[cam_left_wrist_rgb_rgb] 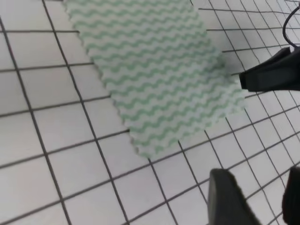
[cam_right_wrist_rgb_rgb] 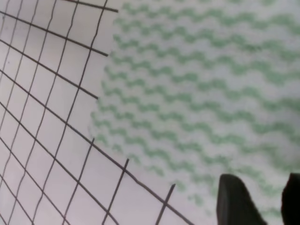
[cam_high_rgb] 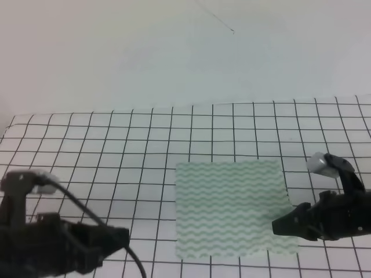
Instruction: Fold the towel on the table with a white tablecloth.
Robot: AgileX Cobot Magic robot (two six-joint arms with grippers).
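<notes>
One towel [cam_high_rgb: 232, 208] is being seen flat on the gridded tabletop [cam_high_rgb: 116, 145]. Two grippers: right gripper [cam_right_wrist_rgb_rgb: 258, 199] fingers apart over its edge; left gripper [cam_left_wrist_rgb_rgb: 255, 197] fingers apart, clear.

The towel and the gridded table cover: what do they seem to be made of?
The towel looks like thin, matte nonwoven or light woven cloth: it lies flat, has zigzag-cut edges and printed green waves. The table cover appears to be smooth white cloth with printed black lines, though vinyl can't be excluded.
</notes>
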